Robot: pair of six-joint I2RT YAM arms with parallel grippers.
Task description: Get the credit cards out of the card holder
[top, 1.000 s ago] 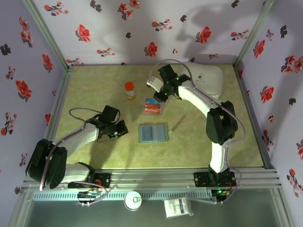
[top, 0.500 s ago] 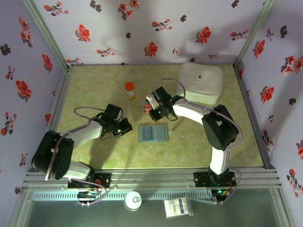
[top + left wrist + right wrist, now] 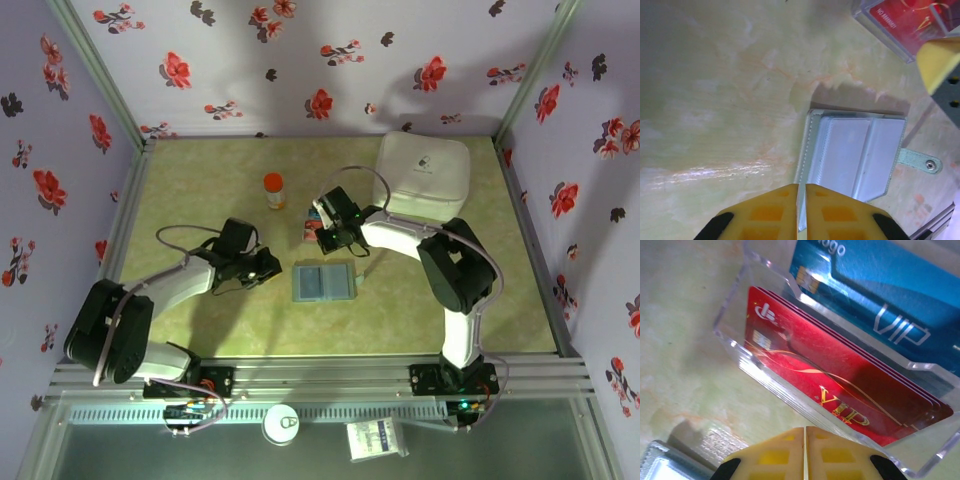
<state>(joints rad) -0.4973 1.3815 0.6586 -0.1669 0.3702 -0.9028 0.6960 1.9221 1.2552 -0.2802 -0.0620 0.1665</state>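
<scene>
- The card holder [image 3: 323, 282] lies open and flat on the table [image 3: 200, 180], near its middle. In the top view its long axis runs left to right, and its snap tab [image 3: 919, 161] sticks out on the right side.
- The credit cards are in a clear tray [image 3: 765, 385] just behind the holder: a red stack [image 3: 840, 385] in the near slot and a blue card [image 3: 880, 300] in the far one. In the right wrist view their long sides run diagonally.
- The left arm lies low, with its forearm angled right. The left gripper [image 3: 270, 268] points at the holder's left edge, fingers pressed together on nothing visible.
- The right arm bends at the elbow and reaches left. The right gripper [image 3: 805, 432] is over the tray's near wall, fingers closed and empty.
</scene>
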